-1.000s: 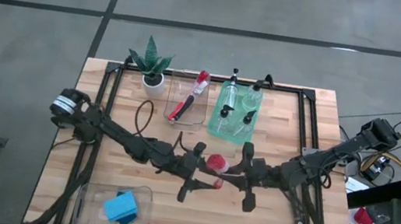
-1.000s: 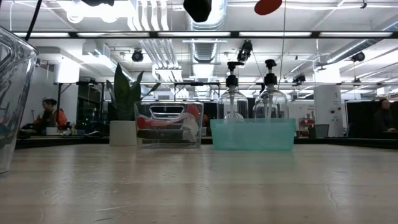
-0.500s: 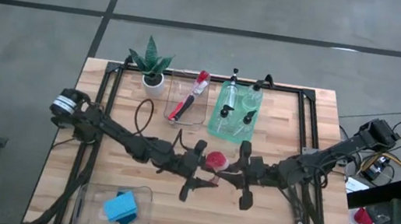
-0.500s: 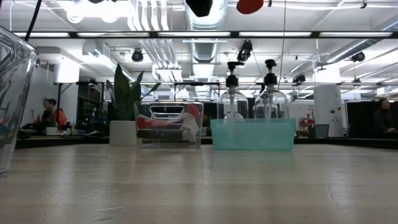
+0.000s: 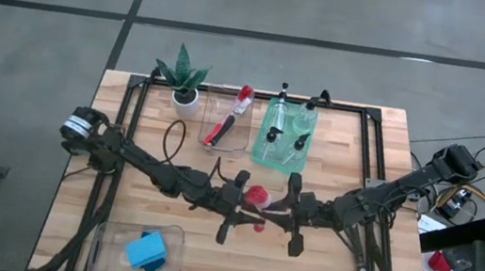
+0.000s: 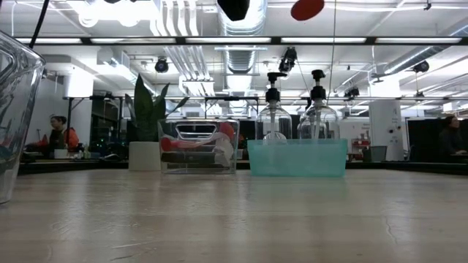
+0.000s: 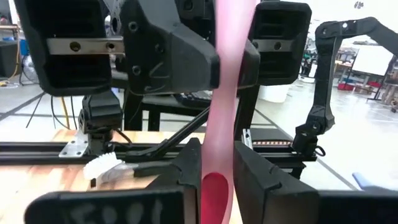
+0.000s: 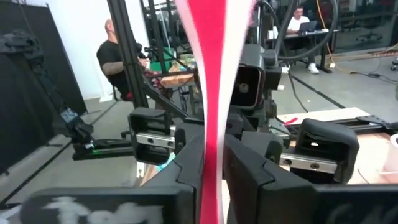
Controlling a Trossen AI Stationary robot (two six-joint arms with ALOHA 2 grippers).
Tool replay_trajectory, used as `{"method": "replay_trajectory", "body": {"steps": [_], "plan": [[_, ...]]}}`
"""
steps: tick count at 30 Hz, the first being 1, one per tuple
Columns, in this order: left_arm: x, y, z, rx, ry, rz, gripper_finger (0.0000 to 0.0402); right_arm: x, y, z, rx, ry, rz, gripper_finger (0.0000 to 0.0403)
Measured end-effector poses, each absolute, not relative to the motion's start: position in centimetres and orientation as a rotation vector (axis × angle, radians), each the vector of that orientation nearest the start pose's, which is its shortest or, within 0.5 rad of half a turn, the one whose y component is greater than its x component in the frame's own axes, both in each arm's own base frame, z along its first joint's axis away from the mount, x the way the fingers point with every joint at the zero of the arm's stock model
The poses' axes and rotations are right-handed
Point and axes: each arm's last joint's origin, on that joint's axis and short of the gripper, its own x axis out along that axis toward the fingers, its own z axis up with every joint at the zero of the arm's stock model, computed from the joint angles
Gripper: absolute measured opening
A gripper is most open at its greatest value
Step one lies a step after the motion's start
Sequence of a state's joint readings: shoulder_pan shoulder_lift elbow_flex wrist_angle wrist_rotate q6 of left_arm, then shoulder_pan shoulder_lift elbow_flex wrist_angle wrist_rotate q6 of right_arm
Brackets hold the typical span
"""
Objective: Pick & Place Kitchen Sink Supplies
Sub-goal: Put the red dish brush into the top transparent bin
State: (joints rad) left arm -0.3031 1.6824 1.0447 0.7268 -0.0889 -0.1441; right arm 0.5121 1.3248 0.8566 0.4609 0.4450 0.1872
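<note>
A red dish brush (image 5: 257,198) hangs in the air over the middle of the table, between my two arms. Its round red head also shows at the top of the low view (image 6: 307,9). My left gripper (image 5: 248,214) comes in from the table's left and is shut on the brush's handle. My right gripper (image 5: 283,215) comes in from the right, faces the left one and is shut on the same handle. In each wrist view the handle stands upright between that arm's own fingers. My left gripper pinches the brush's pink-red handle (image 7: 217,177) between its two fingers (image 7: 186,171), which lie level across it from the table's left side. The brush is lifted clear of the table. My right gripper pinches the red handle (image 8: 211,155) between its two fingers (image 8: 186,168), level, from the table's right side and across the handle. It holds a stretch of the handle right next to the left gripper's.
At the far side stand a potted plant (image 5: 182,80), a clear bin (image 5: 227,119) with a red brush and a green bin (image 5: 284,134) with clear bottles. A clear bin (image 5: 139,249) with blue sponges stands at the near left. People sit in the room behind.
My left gripper has shut on the brush's handle, which my right gripper was holding before. The brush's red head has shifted a little toward the table's left. Both arms have kept their places.
</note>
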Motion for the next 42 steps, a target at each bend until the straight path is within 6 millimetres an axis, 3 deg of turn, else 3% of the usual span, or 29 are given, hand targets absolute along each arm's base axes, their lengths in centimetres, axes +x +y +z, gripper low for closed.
{"method": "replay_trajectory", "body": {"steps": [13,21,26,31,35,42], "plan": [[35.0,-10.3,28.6,-0.165,0.03,-0.132,0.004,26.1,13.7,29.6,0.143,0.071,0.071,0.0196],[32.7,-9.2,30.0,-0.147,0.148,0.013,0.0035,26.0,13.6,29.2,0.139,0.111,0.042,0.0236],[31.9,-8.6,31.4,-0.16,0.103,0.056,0.0001,26.0,13.7,29.4,0.106,0.092,0.034,0.0244],[32.1,-8.8,30.4,-0.148,0.141,0.055,0.0002,26.3,13.3,29.5,0.091,0.069,0.016,0.0218],[32.0,-8.4,29.8,-0.126,0.166,0.136,0.0001,26.1,13.4,28.7,0.093,0.153,0.029,0.0186],[31.8,-8.7,29.5,-0.145,0.181,0.093,0.0007,25.8,13.9,27.0,0.117,0.336,0.176,0.0163]]}}
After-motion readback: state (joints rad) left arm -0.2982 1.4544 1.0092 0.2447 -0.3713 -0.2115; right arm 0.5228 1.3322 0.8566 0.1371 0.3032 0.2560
